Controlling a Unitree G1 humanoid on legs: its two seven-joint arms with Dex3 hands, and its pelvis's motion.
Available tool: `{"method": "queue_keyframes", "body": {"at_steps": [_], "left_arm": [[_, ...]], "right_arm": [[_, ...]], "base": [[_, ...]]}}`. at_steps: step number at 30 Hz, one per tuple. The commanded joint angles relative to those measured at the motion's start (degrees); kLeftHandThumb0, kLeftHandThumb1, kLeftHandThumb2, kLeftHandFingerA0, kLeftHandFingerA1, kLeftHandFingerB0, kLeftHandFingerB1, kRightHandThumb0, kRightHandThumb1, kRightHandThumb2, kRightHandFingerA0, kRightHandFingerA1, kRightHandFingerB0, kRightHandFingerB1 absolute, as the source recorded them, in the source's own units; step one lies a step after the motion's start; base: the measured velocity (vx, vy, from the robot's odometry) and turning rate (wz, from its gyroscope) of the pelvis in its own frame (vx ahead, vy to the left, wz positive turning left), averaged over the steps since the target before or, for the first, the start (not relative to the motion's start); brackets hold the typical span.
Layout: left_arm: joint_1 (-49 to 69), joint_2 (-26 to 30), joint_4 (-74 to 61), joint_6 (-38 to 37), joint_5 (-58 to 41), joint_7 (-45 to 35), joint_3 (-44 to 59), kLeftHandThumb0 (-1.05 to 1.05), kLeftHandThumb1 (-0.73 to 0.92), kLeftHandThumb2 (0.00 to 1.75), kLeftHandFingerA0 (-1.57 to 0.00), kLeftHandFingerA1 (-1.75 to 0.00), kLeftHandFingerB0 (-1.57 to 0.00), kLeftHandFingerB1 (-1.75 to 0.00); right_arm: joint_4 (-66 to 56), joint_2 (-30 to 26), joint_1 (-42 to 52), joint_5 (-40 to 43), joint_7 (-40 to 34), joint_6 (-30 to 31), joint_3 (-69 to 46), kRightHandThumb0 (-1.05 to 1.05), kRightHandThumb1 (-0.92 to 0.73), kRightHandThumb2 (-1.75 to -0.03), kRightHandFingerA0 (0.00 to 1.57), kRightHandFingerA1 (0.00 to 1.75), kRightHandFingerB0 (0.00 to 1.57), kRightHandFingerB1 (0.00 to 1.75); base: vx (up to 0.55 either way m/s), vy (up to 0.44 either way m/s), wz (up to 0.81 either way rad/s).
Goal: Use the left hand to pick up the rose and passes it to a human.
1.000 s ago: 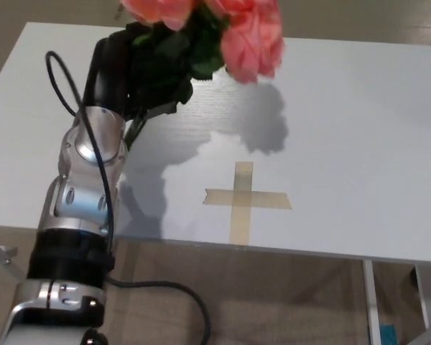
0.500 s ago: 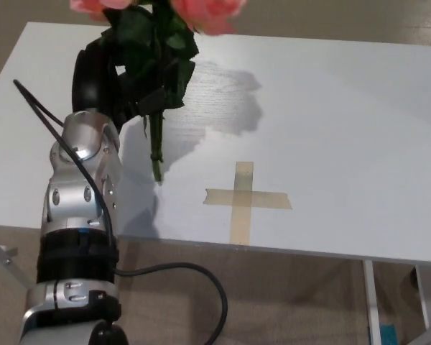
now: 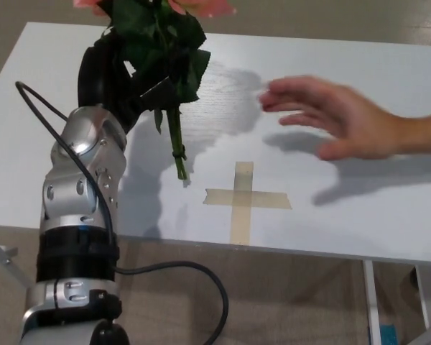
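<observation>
Roses, top edge.

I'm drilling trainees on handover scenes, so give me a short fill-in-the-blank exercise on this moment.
1. The roses are held by the robot's ____ hand.
2. A person's hand reaches in from the picture's ____ side.
3. The tape on the table forms a ____.
4. The roses' leaves are ____ in colour.

Missing words: left; right; cross; green
</observation>
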Motion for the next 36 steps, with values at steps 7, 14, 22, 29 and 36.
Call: {"method": "queue_keyframes", "body": {"at_steps": [7, 14, 22, 29, 36], "left_arm": [[0.25, 0.29, -2.97, 3.13, -3.79, -0.6, -2.45, -0.19, 0.78, 0.71, -0.87, -1.45, -0.78, -0.93], [1.19, -0.57, -3.21, 2.63, -3.89, -0.56, -4.66, -0.18, 0.78, 0.72, -0.83, -1.48, -0.79, -0.95], [0.78, -1.22, -2.77, 2.98, -4.18, -0.24, -6.75, -0.17, 0.77, 0.72, -0.81, -1.49, -0.79, -0.95], [-1.04, -5.86, -0.1, 2.24, -3.89, 1.28, -8.98, -0.18, 0.77, 0.71, -0.83, -1.48, -0.78, -0.99], [-4.69, -9.34, 4.81, 0.54, -4.24, 2.39, -9.98, -0.19, 0.78, 0.69, -0.8, -1.47, -0.78, -0.98]], "right_arm": [[0.21, -0.38, 0.37, -0.19, 0.78, 0.97, 0.43, -0.26, -0.69, -0.6, 0.72, 0.46, 0.56, 0.4], [0.17, -0.32, 0.27, -0.05, 0.93, 1.01, 0.49, -0.27, -0.69, -0.6, 0.73, 0.46, 0.57, 0.4], [0.13, -0.36, 0.22, 0.05, 1.22, 1.05, 0.49, -0.27, -0.69, -0.6, 0.73, 0.46, 0.57, 0.4], [0.05, 0.09, 0.13, 0.09, 1.34, 0.96, 0.51, -0.26, -0.69, -0.6, 0.73, 0.46, 0.57, 0.4], [-0.15, 0.34, -0.55, 0.12, 1.21, 1.08, 0.55, -0.27, -0.69, -0.6, 0.71, 0.46, 0.56, 0.4]], "base": [[0.0, 0.0, 0.0], [0.0, 0.0, 0.0], [0.0, 0.0, 0.0], [0.0, 0.0, 0.0], [0.0, 0.0, 0.0]]}}
